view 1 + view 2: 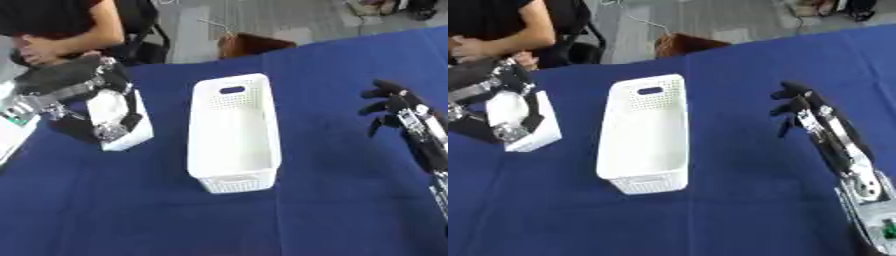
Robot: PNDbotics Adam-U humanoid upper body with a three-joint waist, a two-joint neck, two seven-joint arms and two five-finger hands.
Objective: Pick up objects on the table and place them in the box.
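A long white perforated basket (pixel 264 131) stands in the middle of the blue table, and nothing shows inside it. Left of it, my left hand (pixel 74 85) has its black fingers wrapped round a white box-shaped object (pixel 114 107). The object sits low, at or just above the cloth, about a hand's width from the basket's left wall. My right hand (pixel 798 107) hovers to the right of the basket with relaxed fingers pointing up and left, holding nothing.
A person sits at the far left edge, behind my left hand. A brown object (pixel 249 44) lies past the table's far edge behind the basket. A white item (pixel 13 131) shows at the left border. Blue cloth (pixel 131 210) covers the near part of the table.
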